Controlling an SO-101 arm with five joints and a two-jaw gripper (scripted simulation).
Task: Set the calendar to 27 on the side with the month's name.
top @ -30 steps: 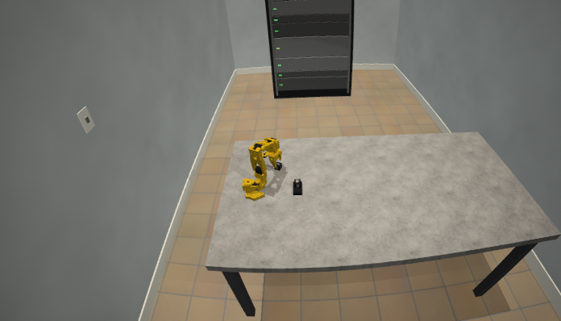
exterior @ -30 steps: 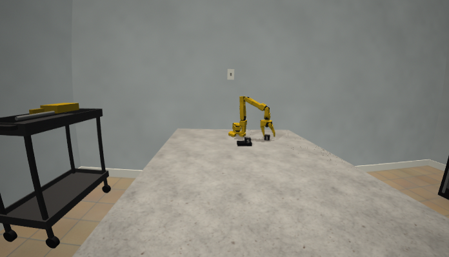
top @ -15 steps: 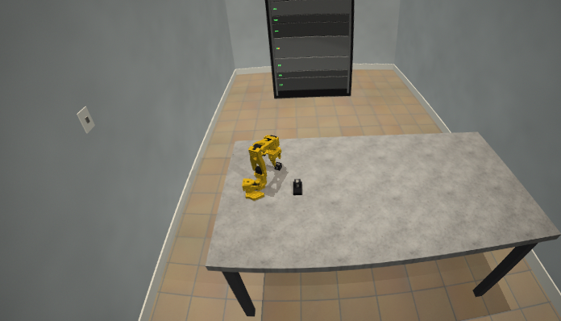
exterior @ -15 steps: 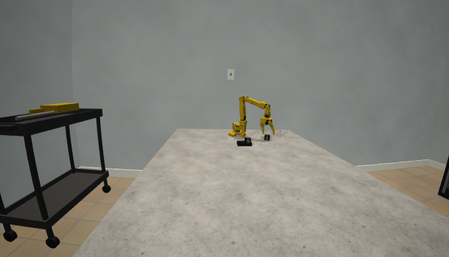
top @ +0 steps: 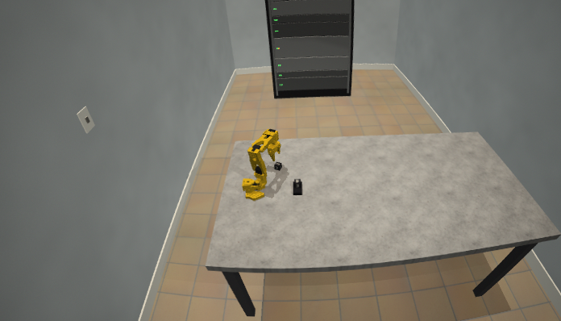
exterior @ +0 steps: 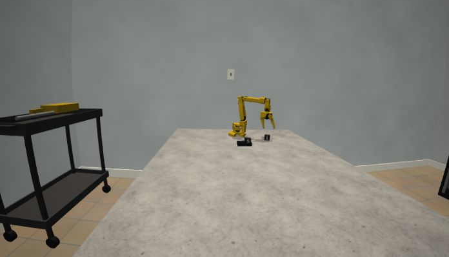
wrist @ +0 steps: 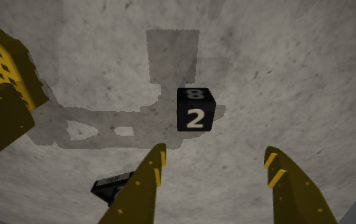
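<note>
Yellow tool (wrist: 215,190) parted and holding nothing, hanging above the grey counter (top: 392,201) — fingertips short of the loose black cube (wrist: 196,109), not touching it. Cube flat on the counter outside the tray, 2 on top, 8 on the side facing the wrist camera. Black tray (exterior: 240,143) near the arm's base — second cube (exterior: 247,139) standing in it. Both well apart from the loose cube.
</note>
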